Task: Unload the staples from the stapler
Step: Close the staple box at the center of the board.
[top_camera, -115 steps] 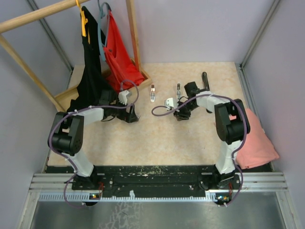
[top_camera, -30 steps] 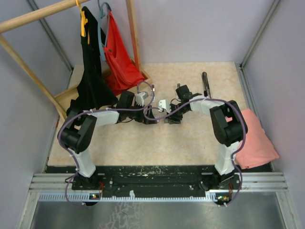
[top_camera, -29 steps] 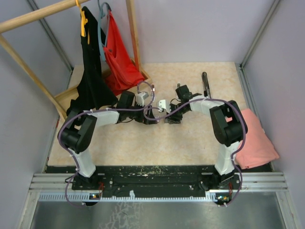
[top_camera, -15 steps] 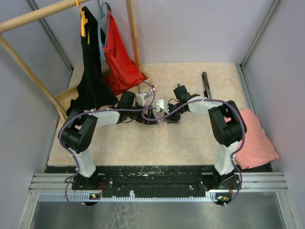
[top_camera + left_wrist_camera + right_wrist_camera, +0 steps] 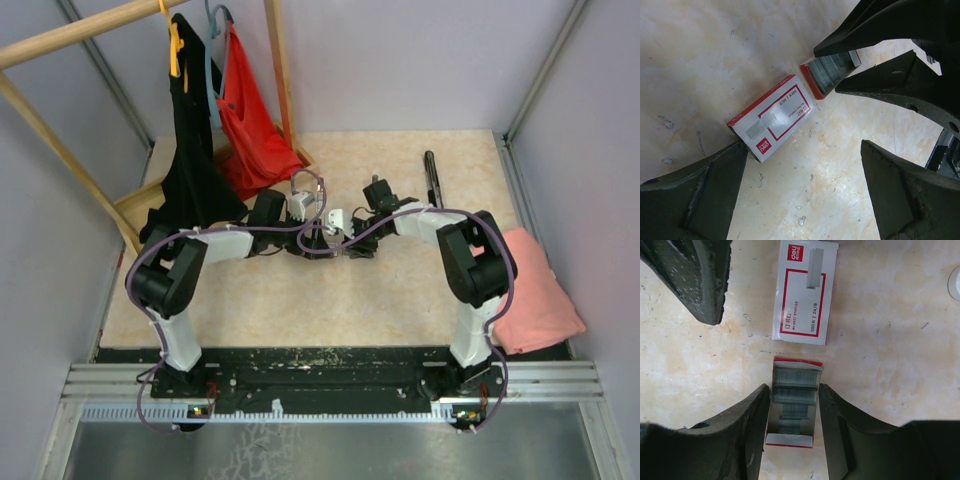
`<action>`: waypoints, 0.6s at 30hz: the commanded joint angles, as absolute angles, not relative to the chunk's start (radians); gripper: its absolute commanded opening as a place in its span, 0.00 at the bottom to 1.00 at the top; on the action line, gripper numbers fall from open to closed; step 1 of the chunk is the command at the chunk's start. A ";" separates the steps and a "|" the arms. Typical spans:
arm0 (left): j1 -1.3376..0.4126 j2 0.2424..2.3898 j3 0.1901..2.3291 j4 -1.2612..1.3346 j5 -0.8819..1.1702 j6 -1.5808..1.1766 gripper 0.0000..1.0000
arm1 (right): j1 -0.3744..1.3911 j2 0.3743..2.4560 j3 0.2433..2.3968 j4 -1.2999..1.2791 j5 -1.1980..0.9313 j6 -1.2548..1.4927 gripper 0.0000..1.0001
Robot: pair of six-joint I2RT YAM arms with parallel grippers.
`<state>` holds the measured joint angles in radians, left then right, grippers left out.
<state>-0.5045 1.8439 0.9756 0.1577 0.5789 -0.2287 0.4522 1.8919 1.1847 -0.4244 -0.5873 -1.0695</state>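
Both arms have been drawn together at mid-frame since the earlier overhead view. The stapler (image 5: 431, 172) is left untouched at upper right, up and right of both jaws, its long axis running up-frame, nearer the right arm. The left gripper (image 5: 802, 150) is spread wide at the sleeve (image 5: 805, 292). The right gripper (image 5: 793, 390) is narrowed about the tray (image 5: 788, 441) of staples (image 5: 794, 376), with contact undetermined.

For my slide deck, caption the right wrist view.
Right gripper straddles the open staple tray; the box sleeve lies just beyond.
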 commanded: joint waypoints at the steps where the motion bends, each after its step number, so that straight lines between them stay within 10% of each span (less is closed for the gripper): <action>1: -0.513 1.864 1.002 0.177 0.604 -0.237 1.00 | 0.469 1.889 1.183 -0.406 -0.594 -1.061 0.44; 18: -0.513 1.880 1.001 0.181 0.578 -0.259 0.68 | 0.479 1.895 1.198 -0.392 -0.584 -1.034 0.43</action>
